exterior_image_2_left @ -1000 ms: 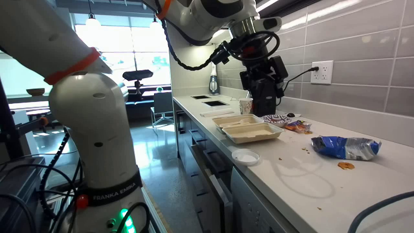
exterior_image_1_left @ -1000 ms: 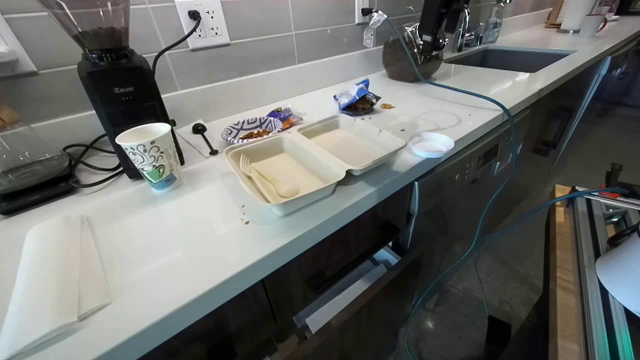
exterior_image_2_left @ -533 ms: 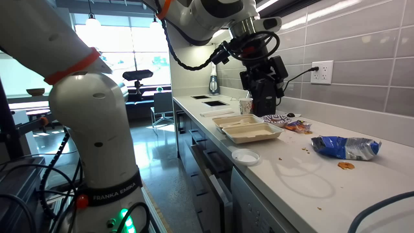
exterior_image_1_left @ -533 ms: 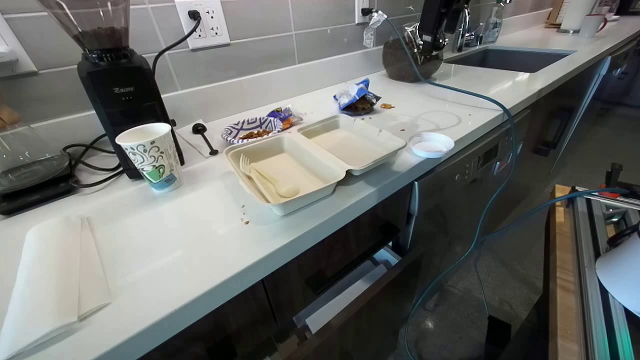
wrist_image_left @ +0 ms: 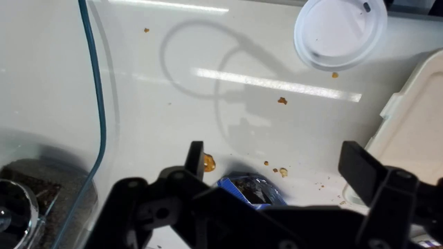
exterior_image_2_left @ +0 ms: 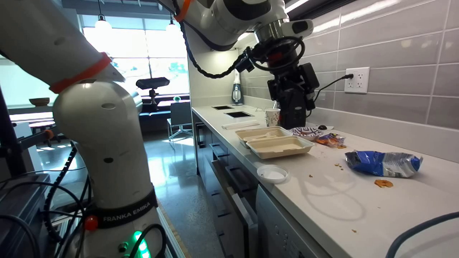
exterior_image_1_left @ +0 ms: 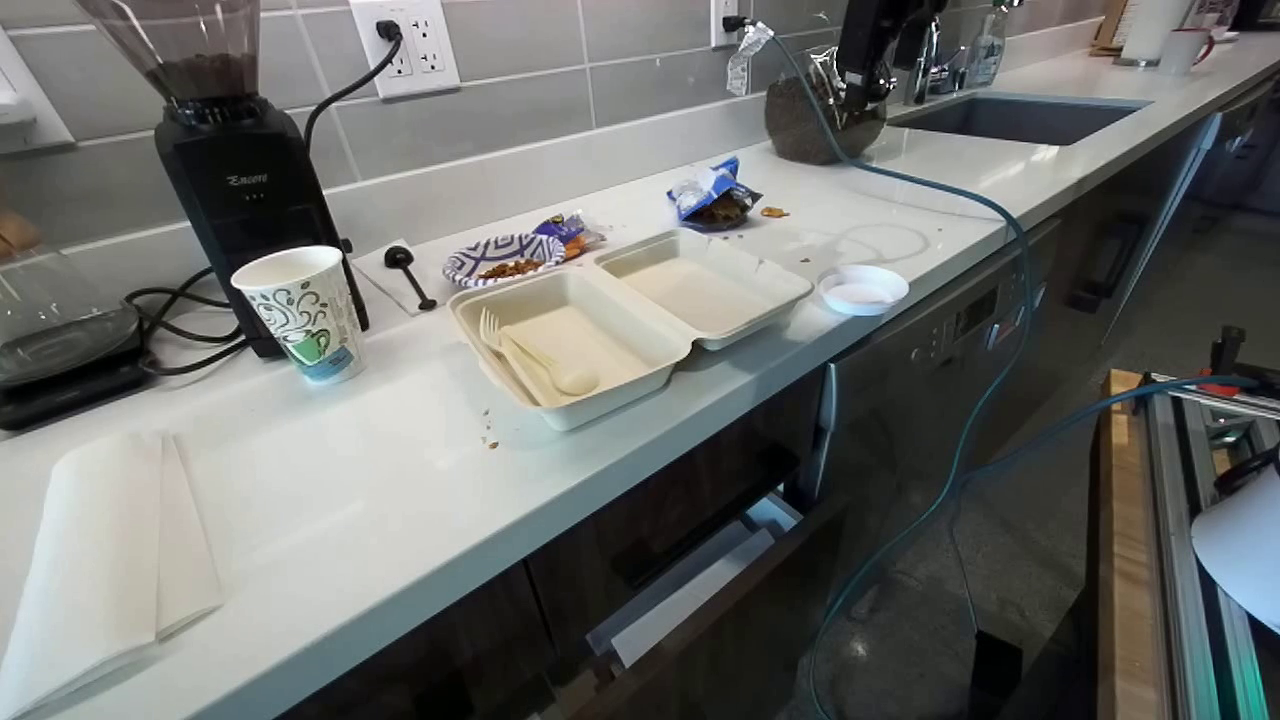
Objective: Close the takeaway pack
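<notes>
L to R on the counter, exterior view: folded white towel, paper or cloth, can't tell. Black coffee grinder by wall, patterned cup upright just in front. Black scoop R of grinder. Patterned bowl w/ brown bits in it, small snack bag at its R side, touching or not unclear.

Task obj: takeaway pack approx mid-counter, unfolded, both halves side by side, insides up. Fork and spoon crossed in L half. Drawer pulled out below.

Blue bag behind R half, orange snack pc just R of it. White lid just R of pack, near front edge. Further R: blue cable across counter, then sink, mug at far end.

Arm reaches over counter in ext view, claw pointing down, apart from pack. Wrist view: fingers spread wide, nothing gripped; counter, crumbs and part of blue bag show btwn them. Pack at R edge there, partly hidden by a finger.
</notes>
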You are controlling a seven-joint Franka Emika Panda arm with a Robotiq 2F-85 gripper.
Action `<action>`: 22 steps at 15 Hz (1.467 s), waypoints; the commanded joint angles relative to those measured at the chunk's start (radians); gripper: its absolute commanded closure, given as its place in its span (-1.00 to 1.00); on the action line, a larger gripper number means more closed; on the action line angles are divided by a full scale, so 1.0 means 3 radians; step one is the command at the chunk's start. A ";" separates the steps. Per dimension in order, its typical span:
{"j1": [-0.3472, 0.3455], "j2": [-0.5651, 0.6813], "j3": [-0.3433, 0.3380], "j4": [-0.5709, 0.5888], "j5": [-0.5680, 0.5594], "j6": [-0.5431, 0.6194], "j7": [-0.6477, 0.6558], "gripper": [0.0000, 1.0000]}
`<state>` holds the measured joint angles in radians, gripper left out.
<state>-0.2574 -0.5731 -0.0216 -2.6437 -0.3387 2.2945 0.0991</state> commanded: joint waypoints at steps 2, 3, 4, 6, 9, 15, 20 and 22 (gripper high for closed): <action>-0.0188 0.0493 0.0115 0.0129 -0.0046 -0.0058 0.0756 -1.00; -0.0188 0.0592 0.0124 0.0181 0.0000 -0.0108 0.0902 -1.00; -0.0166 0.0688 0.0133 0.0222 0.0062 -0.0155 0.1046 -1.00; -0.0123 0.0848 0.0109 0.0349 0.0189 -0.0255 0.1294 -1.00; -0.0045 0.1079 0.0049 0.0501 0.0471 -0.0301 0.1595 -1.00; 0.0076 0.1356 -0.0113 0.0635 0.1250 -0.0235 0.1901 -1.00; 0.0110 0.1355 -0.0162 0.0606 0.1301 -0.0206 0.1884 -1.00; 0.0115 0.1366 -0.0166 0.0615 0.1311 -0.0206 0.1898 -1.00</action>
<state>-0.2440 -0.1633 -0.0504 -2.4603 0.0591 2.2339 0.6654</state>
